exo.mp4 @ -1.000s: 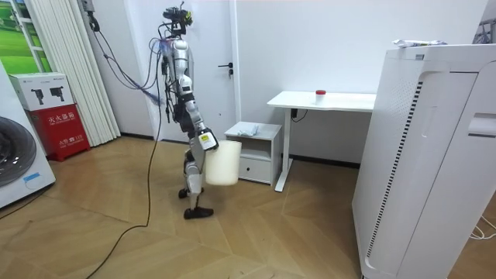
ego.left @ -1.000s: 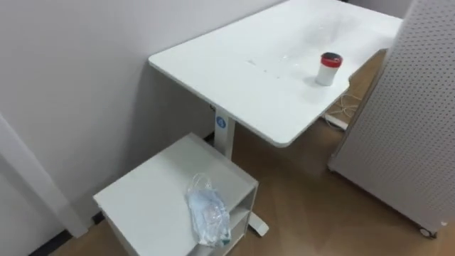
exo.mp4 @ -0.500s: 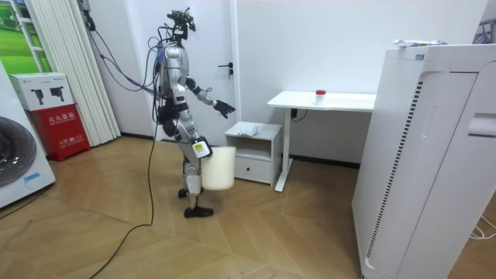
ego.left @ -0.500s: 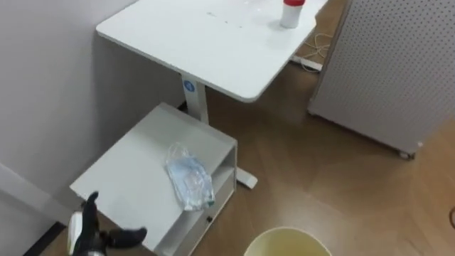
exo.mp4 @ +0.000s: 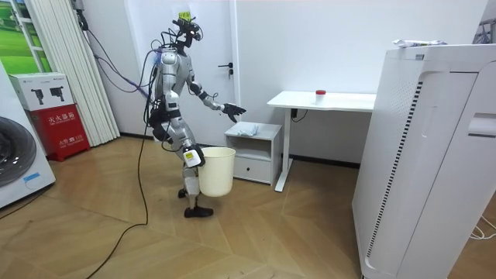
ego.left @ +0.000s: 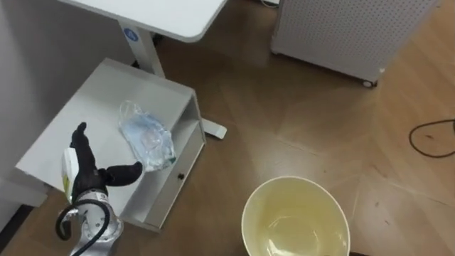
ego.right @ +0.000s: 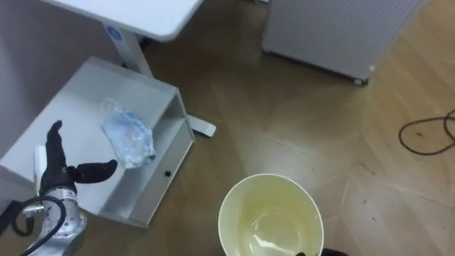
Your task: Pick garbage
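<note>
A crumpled clear plastic bag, the garbage I am after, lies on top of a low white cabinet, toward the edge above its drawer front. The robot's left hand hangs over the near part of the cabinet top with its fingers straight and spread, holding nothing. The thumb reaches sideways toward the bag and ends just beside its near edge; I cannot tell whether it touches. Above the wooden floor to the robot's right, a pale yellow bin shows its open mouth from above, well apart from the bag. In the room view the robot stands upright beside the cabinet, on the room view's left of it, with its left arm stretched out toward the cabinet top. There the right hand is low at the bin's rim and the bin hangs at the robot's leg; I cannot tell how those fingers are set. Beyond the cabinet stands a white desk, the foot of its near leg resting on the floor by the cabinet's corner. The room view shows a small red-capped container standing on the desk top. A white perforated unit stands on the floor past the desk.
</note>
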